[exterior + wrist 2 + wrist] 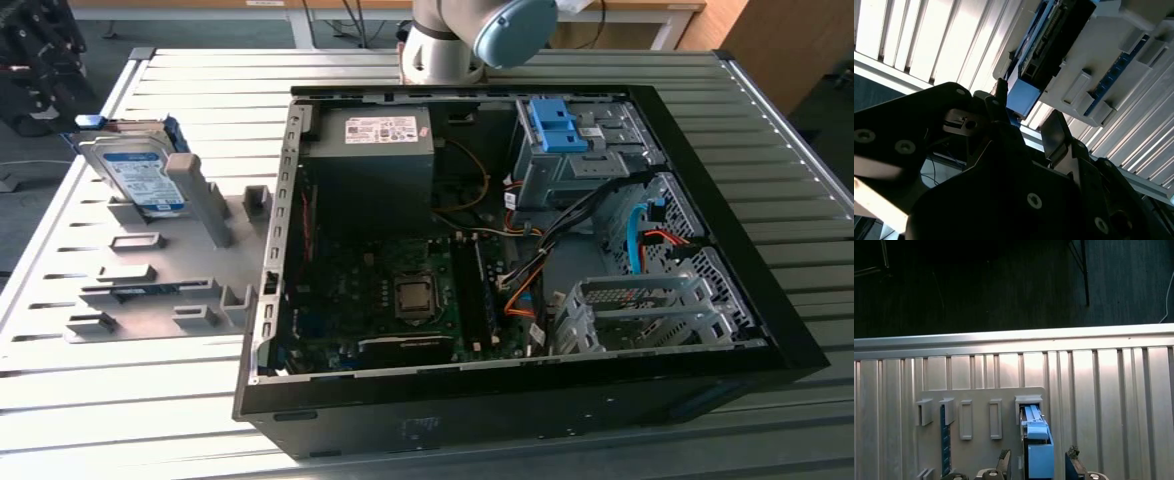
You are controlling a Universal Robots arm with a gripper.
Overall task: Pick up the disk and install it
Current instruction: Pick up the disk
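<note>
The disk (140,175), a silver drive with a white-and-blue label in a blue carrier, stands on edge in a slot of the grey holder plate (160,270) at the exterior view's left. In the first wrist view the disk's blue top edge (1038,445) shows between the two dark fingertips of my gripper (1037,459), which is open and holds nothing. In the second wrist view the gripper (1026,115) is open too, with the blue carrier (1023,97) beyond its fingers (1054,131). I cannot tell whether they touch it.
An open black computer case (534,400) lies on the slatted metal table (747,110). Inside are a grey power supply (374,170), a motherboard, cables and a metal drive cage with a blue latch (558,125). The arm's base (461,40) stands behind the case.
</note>
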